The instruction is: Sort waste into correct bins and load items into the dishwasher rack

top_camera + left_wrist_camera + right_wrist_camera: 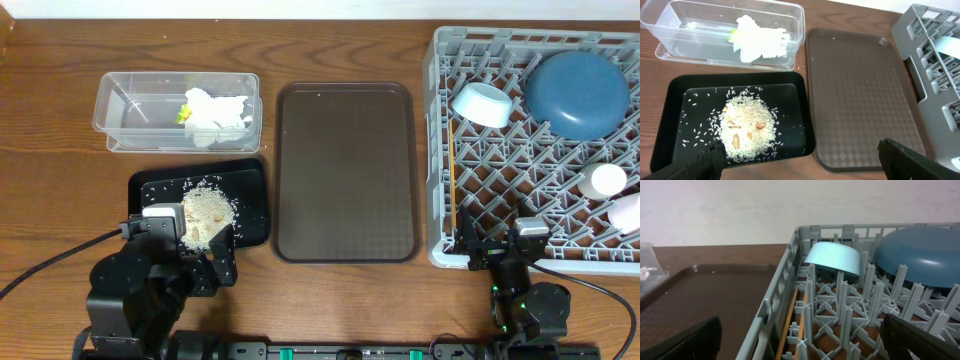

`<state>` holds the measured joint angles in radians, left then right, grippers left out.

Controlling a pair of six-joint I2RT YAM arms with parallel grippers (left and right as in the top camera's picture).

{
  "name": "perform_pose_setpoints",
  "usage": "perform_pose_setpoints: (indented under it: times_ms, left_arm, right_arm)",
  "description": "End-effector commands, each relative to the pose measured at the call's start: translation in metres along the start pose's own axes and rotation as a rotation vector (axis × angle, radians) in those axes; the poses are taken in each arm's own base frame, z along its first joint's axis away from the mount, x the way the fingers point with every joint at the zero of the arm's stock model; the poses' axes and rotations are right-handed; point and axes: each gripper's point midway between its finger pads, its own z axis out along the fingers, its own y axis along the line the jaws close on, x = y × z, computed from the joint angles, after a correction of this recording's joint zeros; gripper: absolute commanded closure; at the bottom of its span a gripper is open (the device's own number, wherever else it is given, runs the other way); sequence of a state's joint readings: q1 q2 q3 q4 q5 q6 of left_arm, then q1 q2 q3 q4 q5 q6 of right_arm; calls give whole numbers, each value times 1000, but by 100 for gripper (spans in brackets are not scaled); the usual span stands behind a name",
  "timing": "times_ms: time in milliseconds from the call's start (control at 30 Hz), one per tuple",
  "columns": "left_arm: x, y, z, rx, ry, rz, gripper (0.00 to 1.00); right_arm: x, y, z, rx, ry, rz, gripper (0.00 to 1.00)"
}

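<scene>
only overhead shows all the cups; left claw and right claw both gape empty.

Both matte black: left arm, right arm, chunky rounded housings. Silver-grey block on each wrist. Thin black cable off each base. Green LEDs near right base. Fingers blunt, black, faintly textured.
</scene>
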<state>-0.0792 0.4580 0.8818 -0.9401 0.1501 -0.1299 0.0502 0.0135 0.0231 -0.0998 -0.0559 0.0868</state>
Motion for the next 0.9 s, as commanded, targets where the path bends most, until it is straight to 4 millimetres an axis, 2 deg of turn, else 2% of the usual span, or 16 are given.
perform_pose_setpoints:
  times_ms: [0, 733, 867]
  left_arm:
    - [1, 3, 0, -15, -1, 3, 1]
    - [1, 3, 1, -14, 1, 3, 0]
    - [3, 14, 1, -70, -45, 6, 0]
  right_arm:
    - [1, 1, 0, -3, -2, 1, 1]
    - [1, 1, 0, -3, -2, 1, 1]
    - [1, 1, 0, -3, -2, 1, 1]
